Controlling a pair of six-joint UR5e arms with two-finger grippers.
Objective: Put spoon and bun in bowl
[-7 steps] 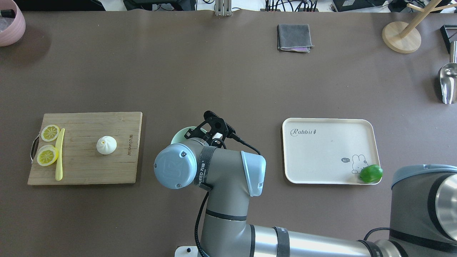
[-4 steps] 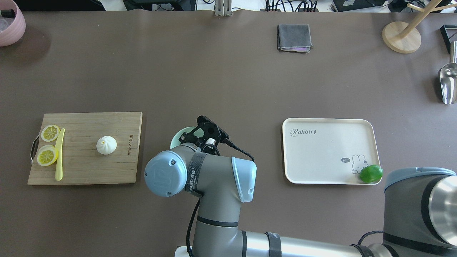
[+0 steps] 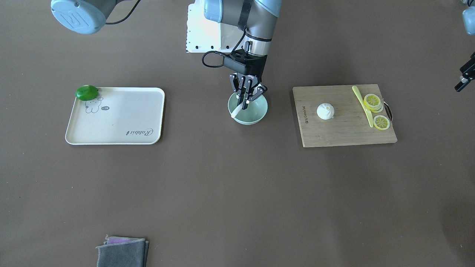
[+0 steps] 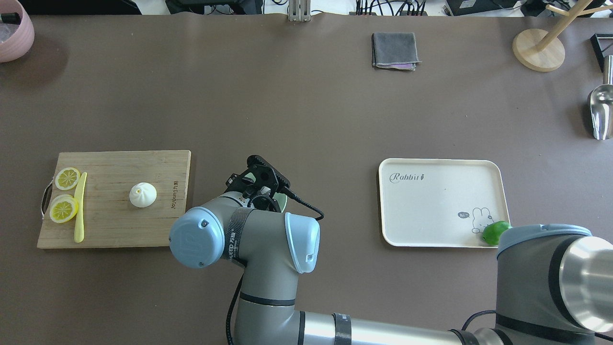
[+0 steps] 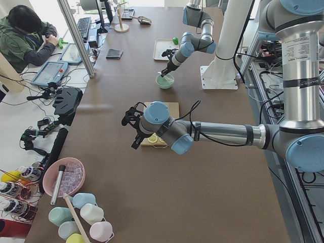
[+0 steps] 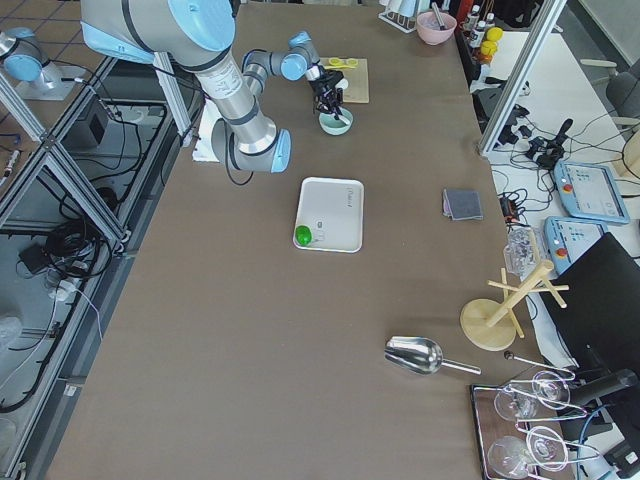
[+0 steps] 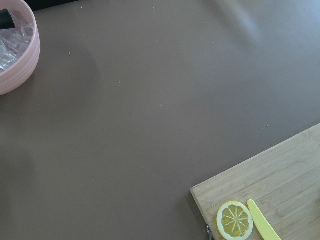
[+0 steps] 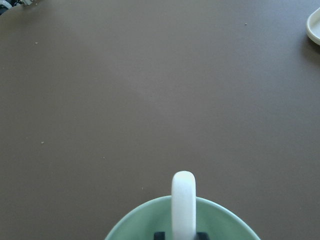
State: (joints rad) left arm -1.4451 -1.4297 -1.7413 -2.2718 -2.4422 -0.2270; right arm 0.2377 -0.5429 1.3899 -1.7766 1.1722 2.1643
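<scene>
My right gripper (image 3: 245, 105) is shut on the white spoon (image 3: 235, 113) and holds it just over the mint-green bowl (image 3: 259, 111), with the handle sticking out past the near rim. In the right wrist view the spoon handle (image 8: 183, 200) stands upright over the bowl's rim (image 8: 132, 228). In the overhead view my right arm covers most of the bowl (image 4: 283, 205). The white bun (image 3: 325, 111) sits on the wooden cutting board (image 3: 341, 129), and it also shows in the overhead view (image 4: 142, 195). My left gripper (image 3: 463, 79) hangs beyond the board; it is wide open.
A yellow knife (image 3: 362, 102) and lemon slices (image 3: 373, 102) lie on the board. A cream tray (image 3: 115, 122) carries a green fruit (image 3: 86, 92). A grey cloth (image 4: 394, 50), a pink bowl (image 4: 14, 28), a wooden stand (image 4: 539, 50) and a metal scoop (image 4: 601, 110) sit at the table's edges.
My right arm has swung to the left in the overhead view, carrying the gripper further across the bowl. The bun and the board have not moved.
</scene>
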